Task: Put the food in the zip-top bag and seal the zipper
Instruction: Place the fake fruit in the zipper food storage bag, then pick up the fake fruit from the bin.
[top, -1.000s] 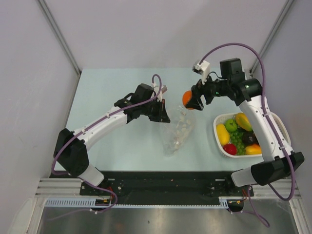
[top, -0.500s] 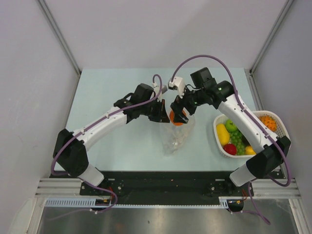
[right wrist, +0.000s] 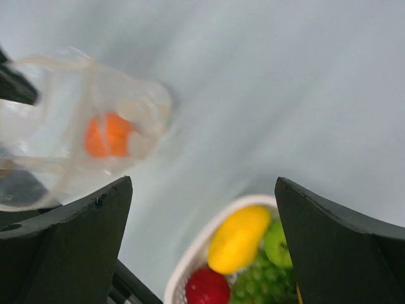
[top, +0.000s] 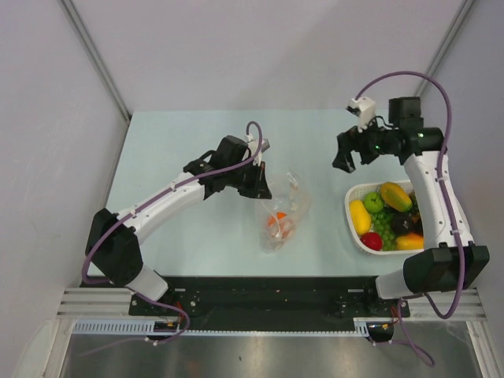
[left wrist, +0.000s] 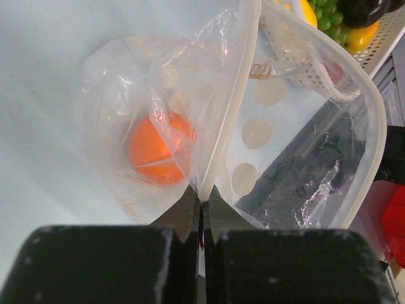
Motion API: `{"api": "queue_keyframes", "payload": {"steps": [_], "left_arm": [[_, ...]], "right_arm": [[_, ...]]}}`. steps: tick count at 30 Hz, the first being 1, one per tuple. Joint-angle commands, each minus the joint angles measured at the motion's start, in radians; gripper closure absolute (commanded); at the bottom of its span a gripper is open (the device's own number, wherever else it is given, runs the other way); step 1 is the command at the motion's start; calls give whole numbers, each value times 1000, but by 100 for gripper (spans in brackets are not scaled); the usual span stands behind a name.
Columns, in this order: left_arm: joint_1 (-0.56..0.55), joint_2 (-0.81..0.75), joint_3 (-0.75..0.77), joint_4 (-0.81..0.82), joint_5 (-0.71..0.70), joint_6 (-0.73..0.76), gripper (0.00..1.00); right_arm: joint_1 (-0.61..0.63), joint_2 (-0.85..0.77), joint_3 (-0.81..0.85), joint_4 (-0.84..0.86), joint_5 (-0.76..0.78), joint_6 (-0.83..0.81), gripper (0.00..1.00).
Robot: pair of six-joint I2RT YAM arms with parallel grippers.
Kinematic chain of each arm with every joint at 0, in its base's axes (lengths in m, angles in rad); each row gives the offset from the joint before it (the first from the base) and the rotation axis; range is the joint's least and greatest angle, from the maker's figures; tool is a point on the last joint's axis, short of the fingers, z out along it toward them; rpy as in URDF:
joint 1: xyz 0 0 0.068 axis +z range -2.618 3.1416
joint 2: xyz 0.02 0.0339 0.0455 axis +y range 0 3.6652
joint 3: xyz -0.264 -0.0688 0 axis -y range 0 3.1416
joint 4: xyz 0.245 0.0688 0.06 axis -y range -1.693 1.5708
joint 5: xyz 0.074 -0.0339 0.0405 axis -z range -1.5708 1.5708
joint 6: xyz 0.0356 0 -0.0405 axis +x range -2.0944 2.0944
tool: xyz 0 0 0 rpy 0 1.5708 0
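Now the job is to fetch another piece while the mouth of the zip-top bag [top: 287,206] is held open. The left pincer [left wrist: 202,204] is closed tight on the bag's rim, pinching the zipper [left wrist: 231,114] strip so the opening gapes towards the basket [top: 349,206]. That pinch should stay steady and lifted, or the mouth will likely sag. One orange [left wrist: 158,152] lies inside the bag, low against the worktop [top: 181,142]. The right pincer [top: 343,160] hangs spread as wide as it goes, empty and touching nothing, above the worktop between bag and basket. It would do well to drop straight onto a top-lying piece such as the mango [top: 359,216], straddle its narrow width, and keep off the basket wall.
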Motion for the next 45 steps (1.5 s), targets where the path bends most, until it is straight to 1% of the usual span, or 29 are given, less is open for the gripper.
{"api": "queue_keyframes", "payload": {"steps": [1,3,4,6,8,11,13,18,21,23,27,29,30,32,33,36,40,43,44,45], "left_arm": [[2,-40,39,-15,-18,28,100],[2,-35,39,-14,-17,26,100],[2,-32,39,-14,-12,25,100],[2,-26,41,-14,-10,19,100],[2,-24,42,-12,-10,19,100],[2,-20,51,-21,-47,11,100],[2,-14,54,-27,-58,14,100],[2,-15,48,-32,-89,8,100],[2,-14,53,-55,-113,23,100],[2,-6,67,-73,-122,34,100],[2,-14,68,-84,-110,62,100],[2,-10,76,-95,-109,65,100],[2,-7,76,-98,-113,63,100],[2,-10,70,-95,-92,65,100],[2,-15,68,-87,-84,66,100],[2,-24,59,-75,-66,60,100],[2,-24,71,-86,-98,63,100],[2,-21,79,-90,-99,72,100],[2,-20,81,-89,-101,79,100],[2,-21,82,-89,-102,80,100]], "right_arm": [[-166,-60,-93,-56,72,-107,0],[-231,-59,-152,-64,127,-170,0],[-286,-52,-163,-70,144,-189,0],[-339,-37,-201,-65,175,-244,0],[-382,-23,-227,-47,225,-261,0],[-402,15,-264,-3,273,-286,0],[-404,33,-301,60,295,-292,0],[-402,112,-331,175,339,-270,0],[-407,164,-328,197,330,-276,0],[-405,187,-339,206,335,-281,2],[-407,195,-357,211,350,-293,12],[-407,181,-367,206,350,-293,24],[-407,175,-365,202,347,-290,35],[-407,152,-345,177,326,-278,45],[-407,144,-335,163,312,-272,52],[-400,103,-267,104,243,-240,61],[-336,52,-154,12,91,-191,64],[-215,1,-74,-30,2,-131,65],[-137,-11,-55,-22,-15,-103,65],[-100,-20,-22,-13,-47,-79,65]]}}
